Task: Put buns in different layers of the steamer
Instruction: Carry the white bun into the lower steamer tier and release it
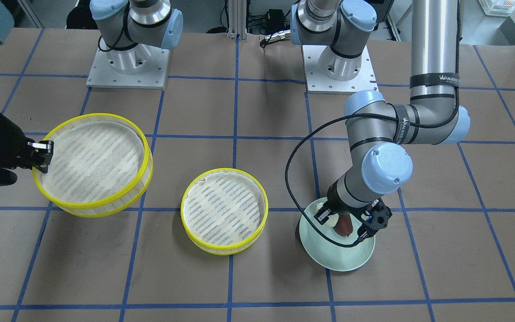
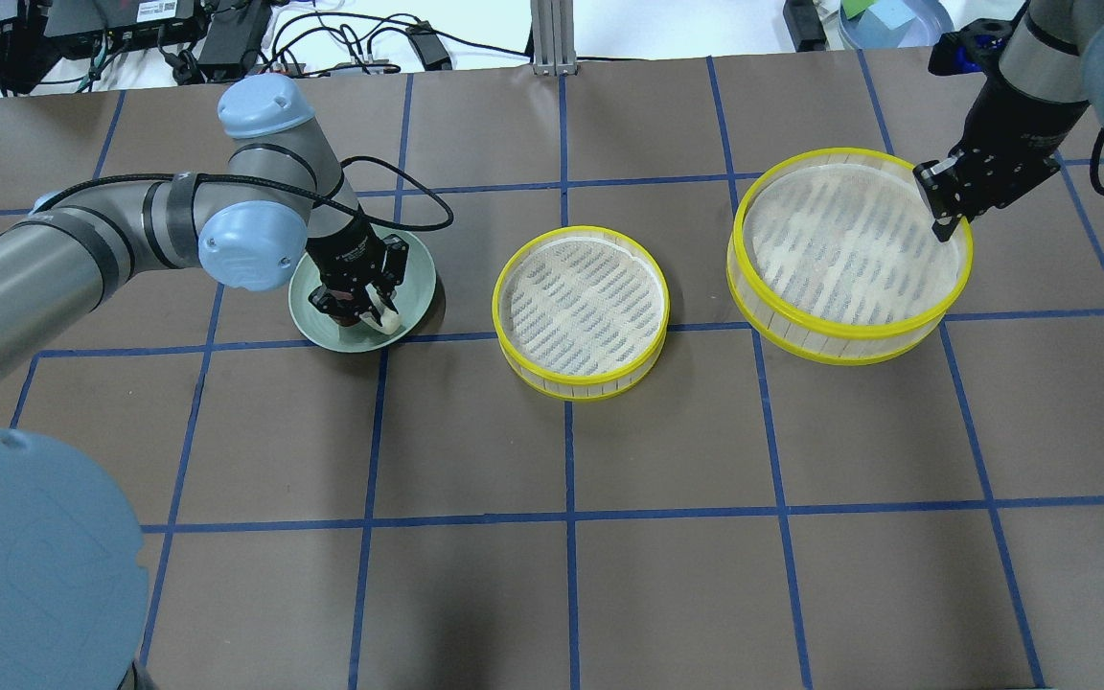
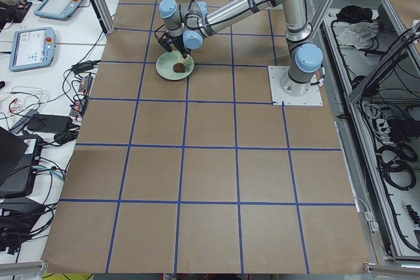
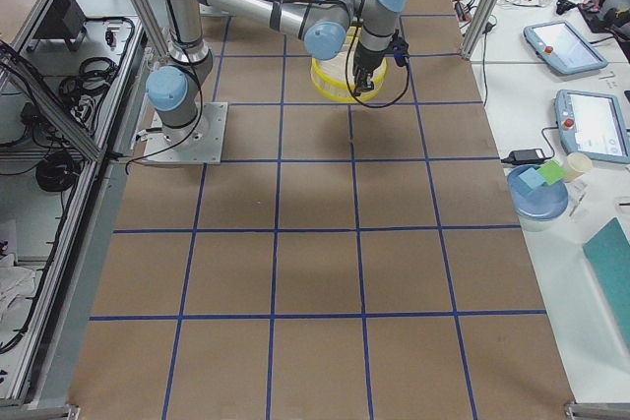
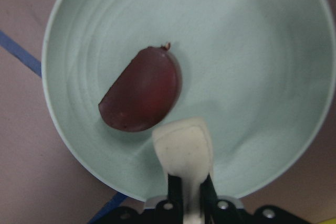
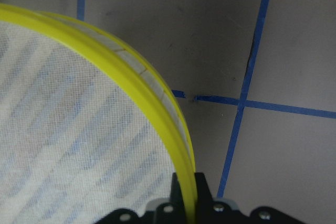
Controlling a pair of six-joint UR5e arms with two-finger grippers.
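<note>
Left gripper (image 5: 189, 184): raised above the plate (image 5: 252, 51), fingers pinched tight on the white bun (image 5: 184, 148), which stands up between them over the plate floor.
White bun: in the left gripper's grasp, above the near part of the plate; whether it rests on the plate, cannot tell.
Red bun (image 5: 142, 97): lying loose on the plate floor, just beside the white bun, no finger on it.
Plate: mint green, flat on the table (image 2: 667, 575) on the robot's left side, well apart from both trays.
Right gripper (image 6: 190, 195): clamped on the yellow rim of the held tray (image 1: 96, 210), one finger inside the wall, one outside.
Held tray: on the robot's right side, tilted, looming larger than its twin in the overhead view; mesh floor bare, no bun in it.
Middle tray (image 2: 576, 383): sitting flat on the table between plate and held tray, touching neither; mesh floor bare too.
Buns vs. steamer: both pieces at the plate, neither in a tray.
</note>
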